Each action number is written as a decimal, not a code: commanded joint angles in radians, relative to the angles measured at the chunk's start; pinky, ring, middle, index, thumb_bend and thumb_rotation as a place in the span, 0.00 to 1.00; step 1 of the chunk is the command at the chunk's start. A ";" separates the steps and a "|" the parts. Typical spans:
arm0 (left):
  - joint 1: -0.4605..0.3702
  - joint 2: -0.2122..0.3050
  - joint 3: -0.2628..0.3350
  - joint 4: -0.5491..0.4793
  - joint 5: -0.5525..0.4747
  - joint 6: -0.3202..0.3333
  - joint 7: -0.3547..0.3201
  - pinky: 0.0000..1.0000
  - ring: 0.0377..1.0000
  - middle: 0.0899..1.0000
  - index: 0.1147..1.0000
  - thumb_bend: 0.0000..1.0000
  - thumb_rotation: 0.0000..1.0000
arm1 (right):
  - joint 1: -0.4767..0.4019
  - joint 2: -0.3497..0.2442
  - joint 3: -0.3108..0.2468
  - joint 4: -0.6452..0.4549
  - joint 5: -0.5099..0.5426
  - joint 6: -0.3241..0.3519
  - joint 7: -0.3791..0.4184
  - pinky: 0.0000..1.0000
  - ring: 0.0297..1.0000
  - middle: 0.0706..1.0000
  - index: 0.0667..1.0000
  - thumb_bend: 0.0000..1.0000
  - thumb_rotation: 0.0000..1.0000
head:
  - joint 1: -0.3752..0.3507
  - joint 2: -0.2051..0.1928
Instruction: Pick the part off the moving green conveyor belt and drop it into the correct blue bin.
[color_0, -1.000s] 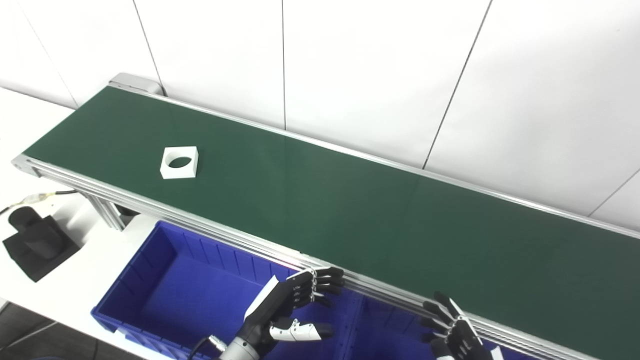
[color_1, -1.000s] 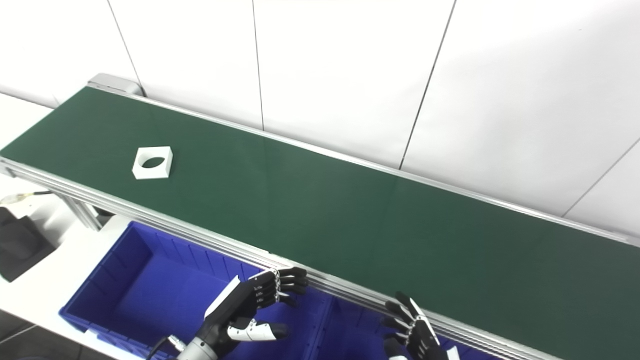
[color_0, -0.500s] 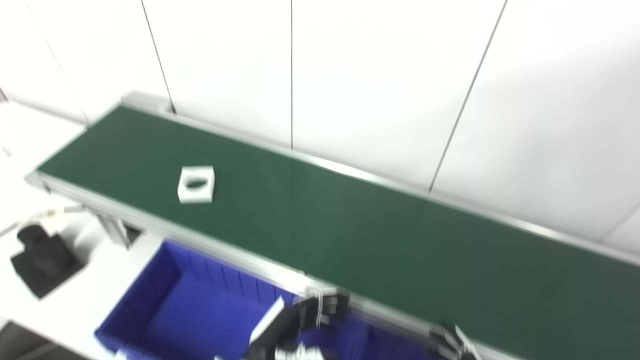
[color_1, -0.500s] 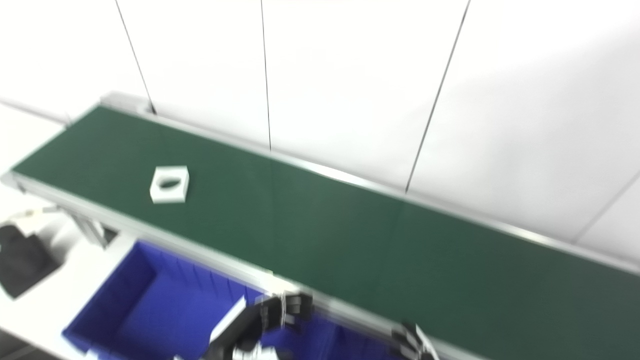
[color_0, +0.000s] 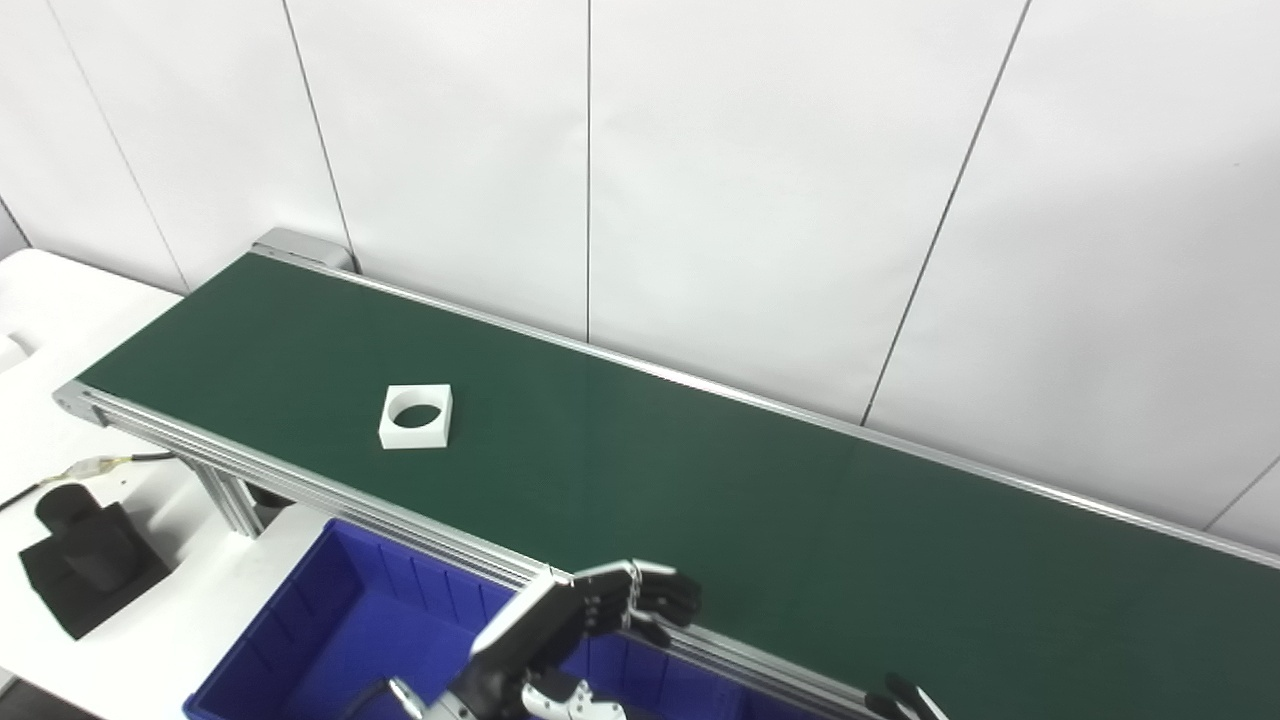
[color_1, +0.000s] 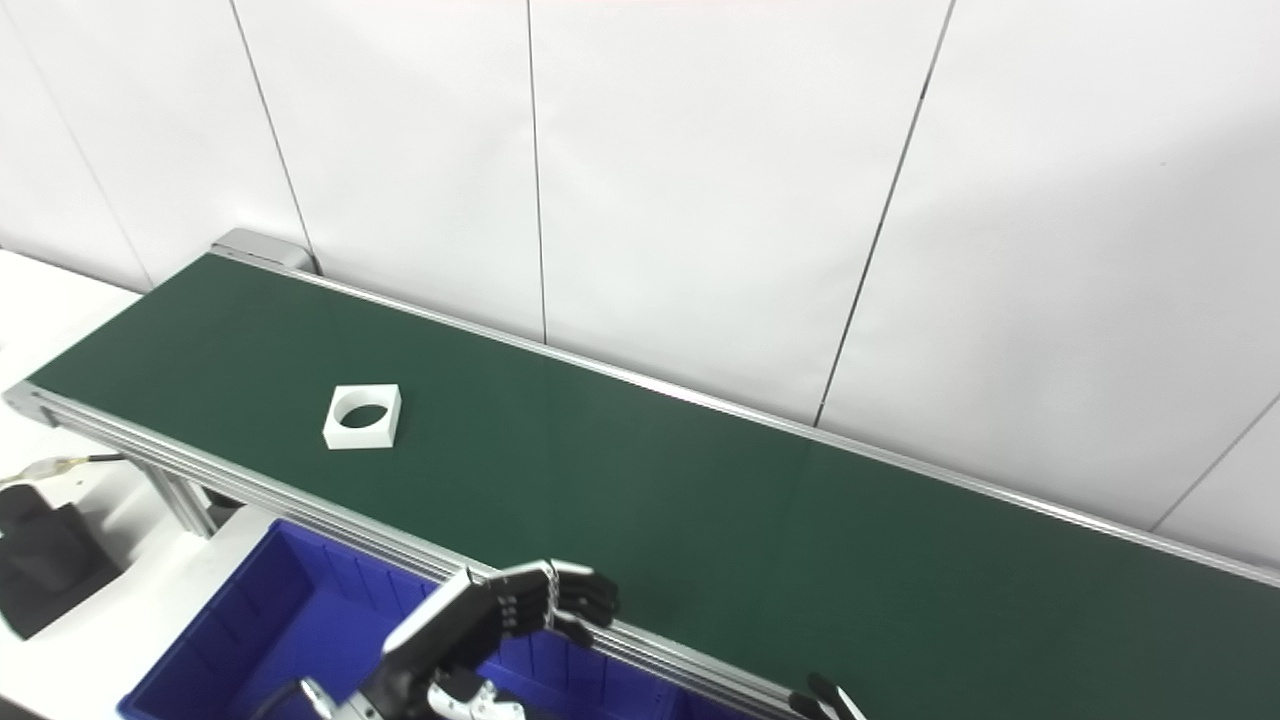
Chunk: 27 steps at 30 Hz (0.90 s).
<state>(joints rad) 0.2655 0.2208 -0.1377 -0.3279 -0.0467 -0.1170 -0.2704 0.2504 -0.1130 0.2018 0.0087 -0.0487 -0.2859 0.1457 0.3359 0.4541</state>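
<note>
A white square part with a round hole (color_0: 416, 417) lies flat on the green conveyor belt (color_0: 720, 500), toward its left end. My left hand (color_0: 590, 615) is open and holds nothing. It hovers over the blue bin (color_0: 330, 620), with its fingers curled at the belt's front rail, well right of and nearer than the part. Only the dark fingertips (color_0: 903, 696) of my right hand (color_1: 825, 698) show at the bottom edge. They are stretched, apart and hold nothing.
The belt's aluminium rail (color_0: 300, 490) runs between the bin and the belt. A black block with a cable (color_0: 85, 555) sits on the white table at the left. A white panelled wall (color_0: 760, 180) stands close behind the belt.
The camera has tilted up, so the whole picture sits lower and the right hand has nearly dropped out. The part has ridden a little to the right along the belt.
</note>
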 joint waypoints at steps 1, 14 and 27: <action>-0.027 0.034 0.021 -0.077 -0.010 0.041 -0.007 0.64 0.72 0.73 0.70 0.99 0.33 | -0.013 0.004 -0.003 -0.009 0.014 -0.055 0.007 0.62 0.73 0.81 0.87 0.51 0.68 | 0.000 0.001; -0.142 0.116 0.105 -0.178 0.102 0.144 0.011 0.66 0.73 0.75 0.73 0.94 0.33 | -0.023 0.002 -0.005 0.005 0.012 -0.069 0.010 0.61 0.73 0.82 0.88 0.54 0.72 | 0.008 0.007; -0.314 0.216 0.126 -0.093 0.237 0.245 -0.011 0.66 0.78 0.80 0.77 0.90 0.30 | -0.020 0.007 -0.012 -0.004 0.017 -0.067 0.014 0.61 0.73 0.81 0.88 0.55 0.71 | 0.003 0.013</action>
<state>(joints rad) -0.0119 0.4113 -0.0141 -0.4139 0.1738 0.1258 -0.2814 0.2387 -0.1093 0.1954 0.0316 -0.0475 -0.2933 0.1567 0.3375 0.4663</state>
